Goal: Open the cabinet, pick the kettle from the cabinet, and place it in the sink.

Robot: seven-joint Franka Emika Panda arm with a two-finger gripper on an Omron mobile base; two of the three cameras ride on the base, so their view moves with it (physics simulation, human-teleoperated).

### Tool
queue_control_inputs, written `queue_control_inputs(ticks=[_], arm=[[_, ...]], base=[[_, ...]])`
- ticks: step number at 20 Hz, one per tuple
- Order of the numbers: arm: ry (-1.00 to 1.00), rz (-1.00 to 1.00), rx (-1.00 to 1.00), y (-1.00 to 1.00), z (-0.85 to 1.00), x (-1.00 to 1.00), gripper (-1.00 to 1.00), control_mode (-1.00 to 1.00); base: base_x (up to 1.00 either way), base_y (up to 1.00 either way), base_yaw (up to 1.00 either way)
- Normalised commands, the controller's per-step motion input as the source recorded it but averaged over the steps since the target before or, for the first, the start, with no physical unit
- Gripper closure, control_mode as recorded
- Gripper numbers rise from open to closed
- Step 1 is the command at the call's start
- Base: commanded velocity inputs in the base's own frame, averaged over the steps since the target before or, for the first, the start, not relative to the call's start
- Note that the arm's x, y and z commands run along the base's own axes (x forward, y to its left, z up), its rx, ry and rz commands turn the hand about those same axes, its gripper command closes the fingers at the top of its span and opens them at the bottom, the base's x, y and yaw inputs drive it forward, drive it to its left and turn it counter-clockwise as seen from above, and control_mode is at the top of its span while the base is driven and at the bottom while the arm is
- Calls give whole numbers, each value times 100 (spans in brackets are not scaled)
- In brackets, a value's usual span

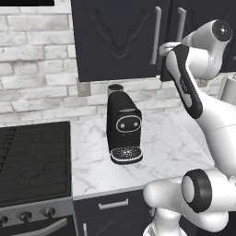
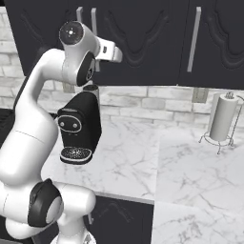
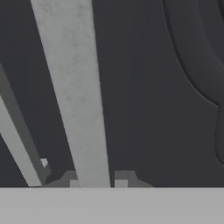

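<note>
Squeezing a long silver handle (image 3: 74, 87), the gripper (image 3: 95, 181) has one finger tip on each side of the bar, with the bar going right up between them. The jaws are pinched on the handle, not spread wide.

The handle is a straight bar. In the hand view it leans a little, but in the base views it stands straight up and down on the cabinet (image 1: 115, 37) door. So the bar's long way runs up and down, and the fingers cross it from side to side. That is a good way to hold it for a pull.

The door is flat and dark just behind the bar, and it looks shut. A second silver bar (image 3: 19, 140) sits close by on the next door. I think the next move is to pull the handle back toward the robot so the door swings out.

The kettle is likely inside, behind the shut doors. I cannot tell where the sink is.

On the counter (image 2: 143, 157) below stand a black coffee machine (image 1: 123, 129) and a paper towel roll (image 2: 223, 118).
</note>
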Motion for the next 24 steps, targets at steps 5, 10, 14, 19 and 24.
queue_control_inputs(ticks=[5,10,14,19,24], arm=[[0,8,2,-50,-4,-41,100,-100],[0,8,5,-57,-4,-44,100,-100],[0,4,5,-59,-2,-45,100,-100],[0,2,5,-60,-2,-44,100,-100],[0,3,4,-62,-1,-42,100,-100]], base=[[0,0,0],[0,0,0],[0,0,0],[0,0,0],[0,0,0]])
